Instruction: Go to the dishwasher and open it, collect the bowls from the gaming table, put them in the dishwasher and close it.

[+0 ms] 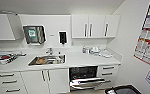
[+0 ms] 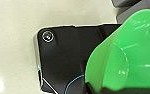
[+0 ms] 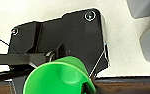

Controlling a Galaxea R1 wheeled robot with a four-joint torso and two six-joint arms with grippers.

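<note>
The dishwasher [image 1: 83, 73] sits under the white counter, right of the sink. Its steel door [image 1: 87, 83] hangs partly open and the dark inside shows above it. In the left wrist view a lime green bowl [image 2: 131, 55] looms large over the pale floor, and my left gripper [image 2: 103, 90] is dark along its lower rim, shut on it. In the right wrist view a lime green bowl [image 3: 57, 78] shows its inside, and my right gripper [image 3: 87, 88] clamps its rim. The gaming table is out of view.
A steel sink [image 1: 48, 60] is set in the counter [image 1: 86, 61], with a dish rack [image 1: 4, 58] at the left and cups [image 1: 94, 50] at the right. Drawers [image 1: 108, 72] stand right of the dishwasher. A dark bin [image 1: 123, 90] stands by the postered right wall [image 1: 148, 40].
</note>
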